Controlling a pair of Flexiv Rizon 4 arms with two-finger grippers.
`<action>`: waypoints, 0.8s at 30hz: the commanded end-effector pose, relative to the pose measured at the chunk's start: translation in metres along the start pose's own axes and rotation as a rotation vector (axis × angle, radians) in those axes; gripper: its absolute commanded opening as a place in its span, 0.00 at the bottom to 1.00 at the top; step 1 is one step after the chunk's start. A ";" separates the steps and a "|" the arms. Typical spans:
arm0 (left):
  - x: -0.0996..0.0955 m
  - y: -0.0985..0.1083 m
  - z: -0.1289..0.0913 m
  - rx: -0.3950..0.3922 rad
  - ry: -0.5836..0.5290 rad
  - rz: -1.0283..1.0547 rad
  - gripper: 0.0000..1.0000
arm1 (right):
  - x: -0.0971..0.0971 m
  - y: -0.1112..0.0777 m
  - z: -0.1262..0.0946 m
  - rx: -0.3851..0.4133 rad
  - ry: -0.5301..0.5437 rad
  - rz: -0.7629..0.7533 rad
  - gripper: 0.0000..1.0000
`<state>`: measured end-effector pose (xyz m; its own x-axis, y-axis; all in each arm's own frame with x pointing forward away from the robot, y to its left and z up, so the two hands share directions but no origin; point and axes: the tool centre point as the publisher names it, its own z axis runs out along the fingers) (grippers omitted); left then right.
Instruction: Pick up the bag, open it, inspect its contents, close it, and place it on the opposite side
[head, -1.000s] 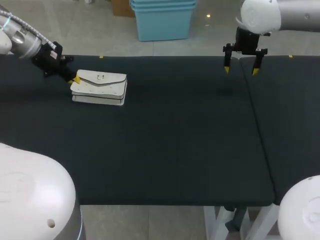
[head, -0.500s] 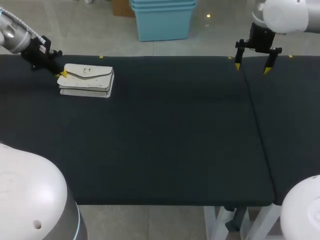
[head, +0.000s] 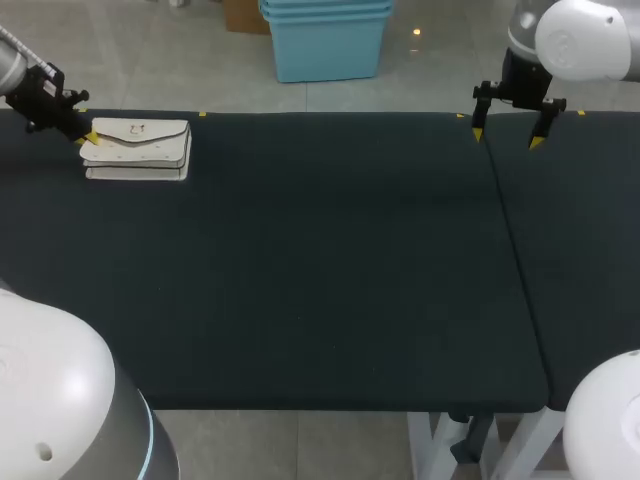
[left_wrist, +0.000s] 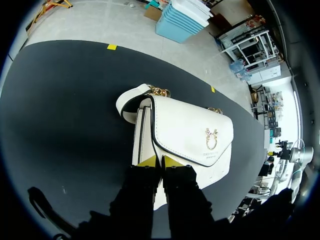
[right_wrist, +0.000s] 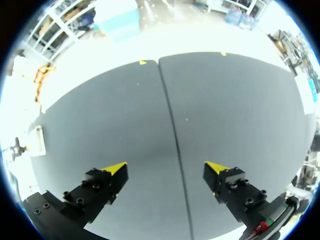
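A white bag (head: 138, 148) with a gold clasp lies flat, flap closed, at the table's far left corner. My left gripper (head: 85, 140) comes in from the left and is shut on the bag's left end. In the left wrist view the two yellow tips of the left gripper (left_wrist: 160, 161) pinch the near edge of the bag (left_wrist: 190, 132), and its strap loop and gold chain lie at the far end. My right gripper (head: 510, 134) hangs open over the far right of the table, with nothing between its fingers. The right wrist view shows the right gripper (right_wrist: 167, 170) wide open above bare cloth.
The dark table cloth (head: 320, 260) is split by a seam (head: 505, 230) on the right, also seen as the seam (right_wrist: 172, 130) under my right gripper. Small yellow tape marks (head: 203, 114) sit along the far edge.
My left gripper has drawn the bag to the left and toward the far edge of the table. My right gripper has shifted a little to the right and stayed open.
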<state>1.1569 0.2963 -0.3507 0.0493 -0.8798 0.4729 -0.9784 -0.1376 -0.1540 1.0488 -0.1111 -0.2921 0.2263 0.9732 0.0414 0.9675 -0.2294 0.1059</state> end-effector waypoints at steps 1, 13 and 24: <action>-0.015 -0.014 0.001 -0.100 0.025 -0.003 0.00 | 0.000 -0.001 -0.001 -0.001 -0.003 0.001 1.00; -0.018 -0.017 -0.010 -0.101 0.012 -0.003 1.00 | 0.000 -0.001 -0.001 -0.001 -0.003 0.001 1.00; 0.009 0.018 -0.058 -0.041 -0.057 -0.026 1.00 | 0.000 -0.001 -0.001 -0.001 -0.003 0.001 1.00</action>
<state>1.1444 0.3188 -0.3204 0.0786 -0.8812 0.4662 -0.9877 -0.1321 -0.0832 1.0485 -0.1109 -0.2918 0.2269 0.9731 0.0399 0.9673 -0.2299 0.1067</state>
